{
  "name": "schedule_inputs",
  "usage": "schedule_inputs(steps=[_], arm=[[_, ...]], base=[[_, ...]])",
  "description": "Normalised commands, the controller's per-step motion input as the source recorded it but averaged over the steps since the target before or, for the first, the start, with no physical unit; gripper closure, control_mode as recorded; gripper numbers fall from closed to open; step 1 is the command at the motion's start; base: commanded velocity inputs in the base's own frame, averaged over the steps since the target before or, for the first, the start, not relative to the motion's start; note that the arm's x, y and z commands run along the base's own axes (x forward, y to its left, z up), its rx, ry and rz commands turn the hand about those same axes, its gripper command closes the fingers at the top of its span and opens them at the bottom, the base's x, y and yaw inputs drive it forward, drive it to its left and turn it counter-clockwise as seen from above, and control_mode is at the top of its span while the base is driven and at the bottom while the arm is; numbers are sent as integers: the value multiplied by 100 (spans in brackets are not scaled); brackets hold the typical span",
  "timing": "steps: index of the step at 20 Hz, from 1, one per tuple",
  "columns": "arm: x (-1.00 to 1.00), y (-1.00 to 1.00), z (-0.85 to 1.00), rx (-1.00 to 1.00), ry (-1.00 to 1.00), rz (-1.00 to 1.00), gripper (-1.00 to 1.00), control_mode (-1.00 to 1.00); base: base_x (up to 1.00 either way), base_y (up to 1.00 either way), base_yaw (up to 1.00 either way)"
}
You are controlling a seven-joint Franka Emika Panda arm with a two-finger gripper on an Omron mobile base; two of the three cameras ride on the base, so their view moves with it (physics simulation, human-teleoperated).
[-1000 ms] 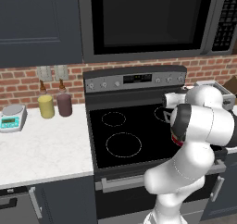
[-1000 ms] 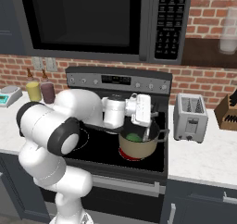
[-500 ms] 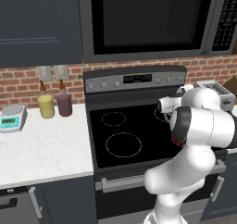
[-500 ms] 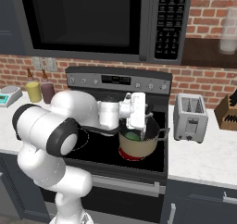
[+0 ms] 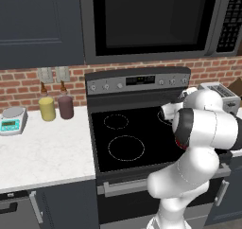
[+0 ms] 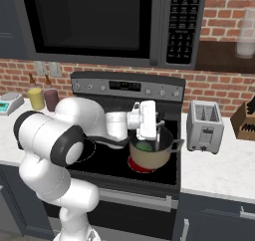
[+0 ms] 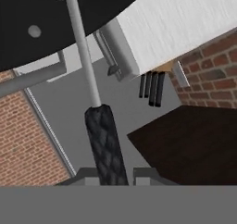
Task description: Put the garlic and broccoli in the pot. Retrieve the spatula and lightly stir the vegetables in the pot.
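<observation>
The claw (image 7: 115, 172) pinches the black handle of the spatula (image 7: 104, 144). The pot (image 6: 149, 153) sits on the stove, and the green broccoli (image 6: 145, 146) is inside it. To stir well, I think the spatula should move in slow, small circles and stay inside the pot. The arm reaches sideways, with the hand right above the pot.
</observation>
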Motion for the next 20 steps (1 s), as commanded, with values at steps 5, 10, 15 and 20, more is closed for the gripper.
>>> schedule_inputs(steps=[5, 10, 15, 20], arm=[[-25, -14, 0, -12, 0, -5, 100, -100], [-21, -2, 9, -13, 11, -6, 100, -100], [-10, 18, 29, -11, 41, -1, 100, -100], [-2, 46, 13, -11, 50, 0, 100, -100]], base=[[0, 0, 0], [0, 0, 0], [0, 0, 0], [0, 0, 0]])
